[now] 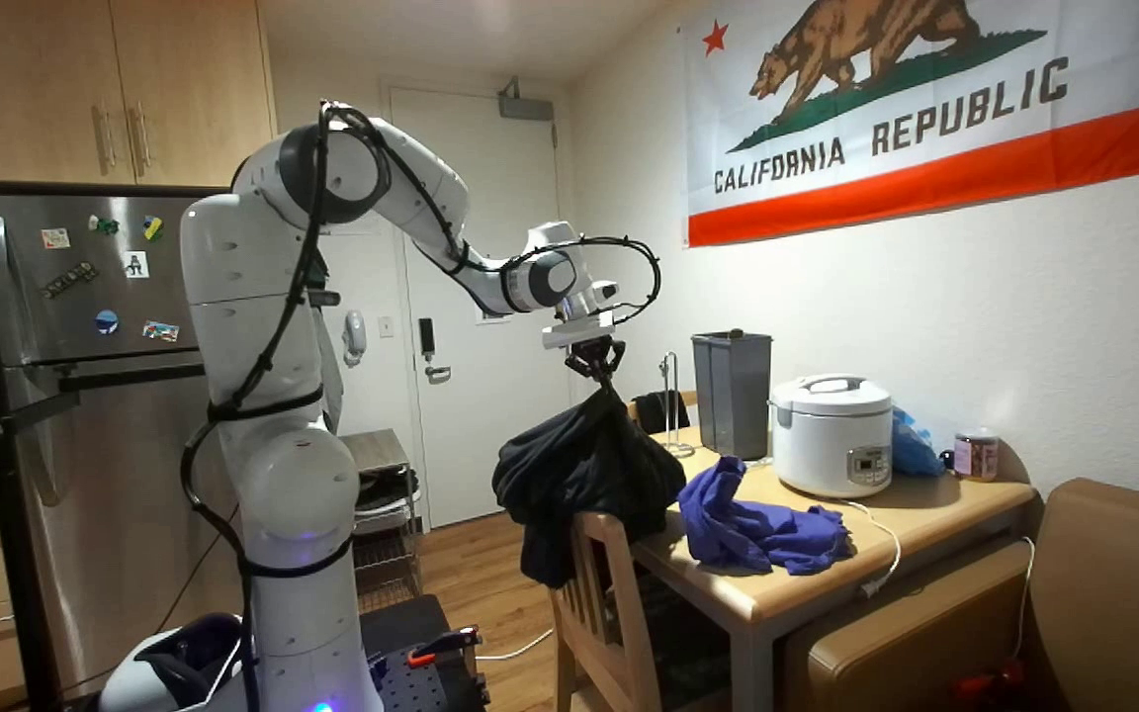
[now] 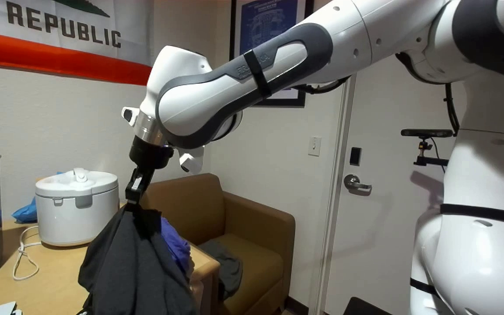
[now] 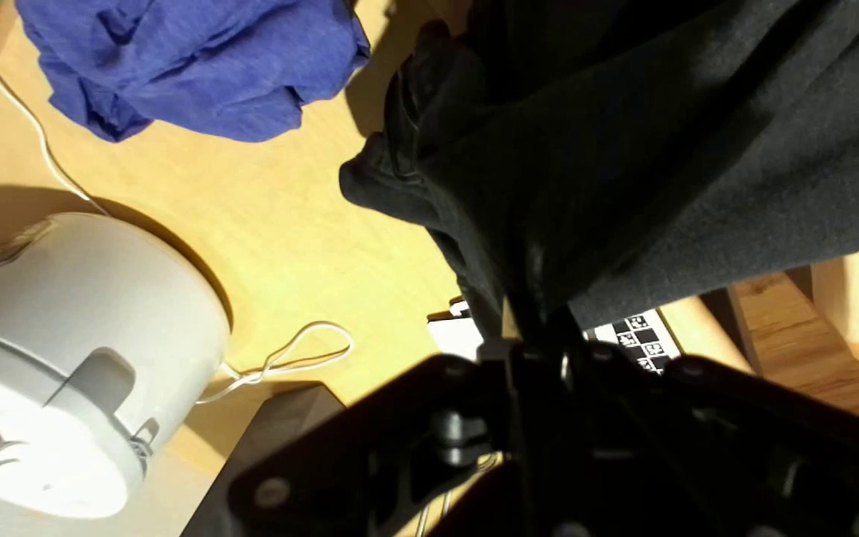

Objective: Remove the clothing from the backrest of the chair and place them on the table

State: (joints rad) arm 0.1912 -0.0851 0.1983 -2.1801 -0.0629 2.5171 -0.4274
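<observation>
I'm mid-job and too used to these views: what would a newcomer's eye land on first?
Probably the dark garment pinched in the tool, hanging in folds by the chair backrest; whether garment and backrest touch, I cannot tell. Next, the violet-blue cloth, crumpled on the table near the white rice cooker. Then the big California Republic flag, high on the wall above the table.

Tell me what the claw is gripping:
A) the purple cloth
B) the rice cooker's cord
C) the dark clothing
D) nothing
C: in both exterior views the dark clothing rises to a peak pinched in the claw, while the purple cloth lies on the table.
</observation>
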